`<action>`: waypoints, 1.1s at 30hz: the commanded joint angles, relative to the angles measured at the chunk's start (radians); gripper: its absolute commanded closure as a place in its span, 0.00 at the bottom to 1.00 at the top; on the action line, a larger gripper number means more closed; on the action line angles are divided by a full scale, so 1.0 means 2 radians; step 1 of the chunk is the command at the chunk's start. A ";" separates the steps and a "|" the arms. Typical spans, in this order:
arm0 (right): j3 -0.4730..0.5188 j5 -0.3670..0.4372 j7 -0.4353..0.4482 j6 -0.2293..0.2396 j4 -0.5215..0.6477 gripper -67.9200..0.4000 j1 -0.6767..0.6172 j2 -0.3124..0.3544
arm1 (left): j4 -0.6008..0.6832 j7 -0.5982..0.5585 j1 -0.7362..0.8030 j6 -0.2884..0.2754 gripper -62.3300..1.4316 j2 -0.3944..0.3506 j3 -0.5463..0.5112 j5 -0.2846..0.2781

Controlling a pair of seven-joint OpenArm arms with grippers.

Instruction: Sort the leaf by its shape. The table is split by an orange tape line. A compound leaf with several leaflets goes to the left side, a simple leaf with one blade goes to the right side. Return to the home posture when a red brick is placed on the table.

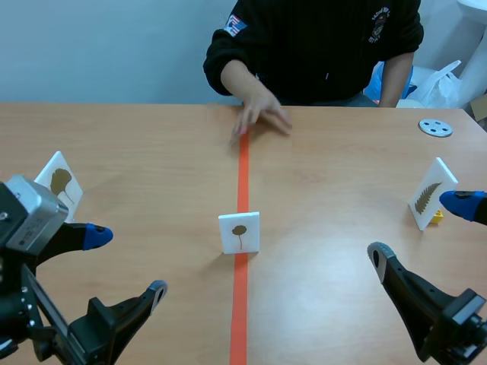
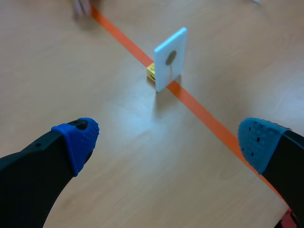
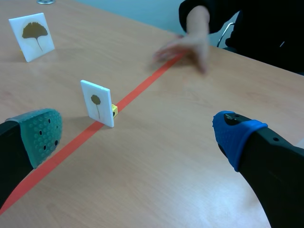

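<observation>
A wooden table (image 1: 152, 175) carries an orange tape line (image 1: 242, 182) running from six to twelve o'clock. A small-leaf card (image 1: 239, 232) stands upright on the line, on a yellow base (image 2: 151, 72). From it, a ginkgo-leaf card (image 1: 61, 182) stands at ten o'clock, a fern-leaf card (image 1: 432, 192) at two, a grey disc (image 1: 435, 128) lies at one, and a person's hand (image 1: 260, 114) is at twelve.

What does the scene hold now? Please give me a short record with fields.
centre card: white, one-blade leaf, standing on the orange tape line
left card: fan-shaped leaf, standing, left side
right card: leaf with many leaflets, standing, right side
left gripper: open, holds nothing
right gripper: open, holds nothing
person's hand: over the far end of the tape line
</observation>
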 commanded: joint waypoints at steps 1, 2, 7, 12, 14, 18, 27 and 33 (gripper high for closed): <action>0.004 0.003 0.007 0.000 0.008 0.00 0.004 0.008 | -0.009 -0.016 -0.016 -0.006 0.00 0.000 0.009 0.001; 0.004 0.003 0.007 0.000 0.008 0.00 0.004 0.008 | -0.020 -0.023 -0.025 -0.009 0.00 0.000 0.015 0.006; 0.004 0.003 0.007 0.000 0.008 0.00 0.004 0.008 | -0.074 -0.059 -0.078 -0.012 0.00 0.001 0.054 0.026; 0.004 0.003 0.008 0.000 0.008 0.00 0.004 0.008 | -0.132 -0.086 -0.136 -0.011 0.00 0.009 0.102 0.058; 0.004 0.003 0.008 0.000 0.008 0.00 0.004 0.008 | -0.159 -0.094 -0.161 -0.011 0.00 0.017 0.122 0.067; 0.004 0.003 0.008 0.000 0.008 0.00 0.004 0.008 | -0.216 -0.113 -0.211 -0.008 0.00 0.036 0.155 0.079; 0.004 0.003 0.008 0.000 0.008 0.00 0.004 0.007 | -0.343 -0.152 -0.313 0.019 0.00 0.088 0.213 0.095; 0.004 0.003 0.008 0.000 0.008 0.00 0.004 0.007 | -0.407 -0.176 -0.358 0.023 0.00 0.114 0.249 0.106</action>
